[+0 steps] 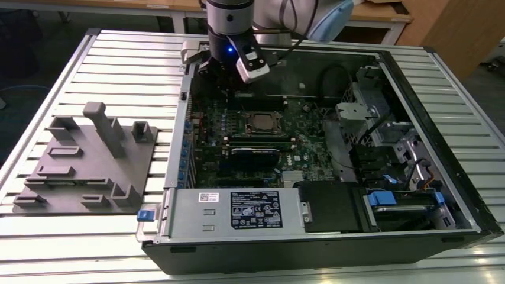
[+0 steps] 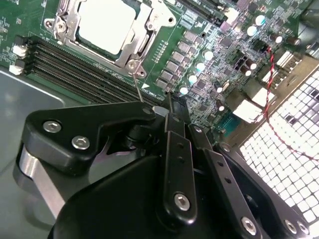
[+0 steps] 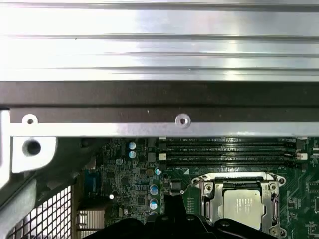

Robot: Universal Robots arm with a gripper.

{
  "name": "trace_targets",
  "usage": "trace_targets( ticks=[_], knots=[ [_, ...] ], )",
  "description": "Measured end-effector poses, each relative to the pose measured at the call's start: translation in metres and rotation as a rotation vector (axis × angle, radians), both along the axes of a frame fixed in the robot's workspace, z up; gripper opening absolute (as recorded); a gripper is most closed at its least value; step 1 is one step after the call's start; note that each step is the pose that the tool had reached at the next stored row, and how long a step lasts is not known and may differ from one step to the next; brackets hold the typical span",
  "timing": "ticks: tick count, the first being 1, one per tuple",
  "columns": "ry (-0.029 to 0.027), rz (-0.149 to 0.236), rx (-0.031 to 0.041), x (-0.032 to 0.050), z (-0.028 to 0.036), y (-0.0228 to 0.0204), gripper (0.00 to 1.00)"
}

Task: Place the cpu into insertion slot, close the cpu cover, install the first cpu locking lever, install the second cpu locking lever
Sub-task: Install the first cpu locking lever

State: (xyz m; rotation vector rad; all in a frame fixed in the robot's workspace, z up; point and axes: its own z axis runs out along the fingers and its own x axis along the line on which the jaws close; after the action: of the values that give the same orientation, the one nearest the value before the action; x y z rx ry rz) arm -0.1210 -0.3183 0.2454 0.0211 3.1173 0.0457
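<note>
The cpu [image 2: 107,25] lies flat in the insertion slot [image 2: 60,27], its pale metal face showing; it is also in the first wrist view as the cpu [image 3: 242,206]. The silvery cpu cover [image 2: 142,27] lies down around it as a frame. A thin wire locking lever [image 2: 136,82] rises from the socket's corner towards my fingertips. My gripper [image 2: 169,102] is shut with nothing visibly between its black fingers, and it hovers beside the socket, over the board's capacitors. In the exterior view the gripper [image 1: 222,76] is at the case's far left corner, behind the cpu [image 1: 264,122].
The open computer case [image 1: 316,236] lies on a slatted metal table [image 1: 118,65]. Black memory slots [image 2: 75,67] run beside the socket. The case's metal wall [image 3: 159,129] is close by. A grey fixture block [image 1: 87,163] stands at the exterior view's left.
</note>
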Motion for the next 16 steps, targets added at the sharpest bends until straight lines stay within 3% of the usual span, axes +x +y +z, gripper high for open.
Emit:
trace_targets(
  ticks=[9, 16],
  knots=[
    [-0.0002, 0.0, 0.0001, -0.0037, 0.0004, 0.0103, 0.11],
    [-0.0005, 0.0, 0.0002, -0.0029, 0.0029, 0.0116, 0.11]
  ],
)
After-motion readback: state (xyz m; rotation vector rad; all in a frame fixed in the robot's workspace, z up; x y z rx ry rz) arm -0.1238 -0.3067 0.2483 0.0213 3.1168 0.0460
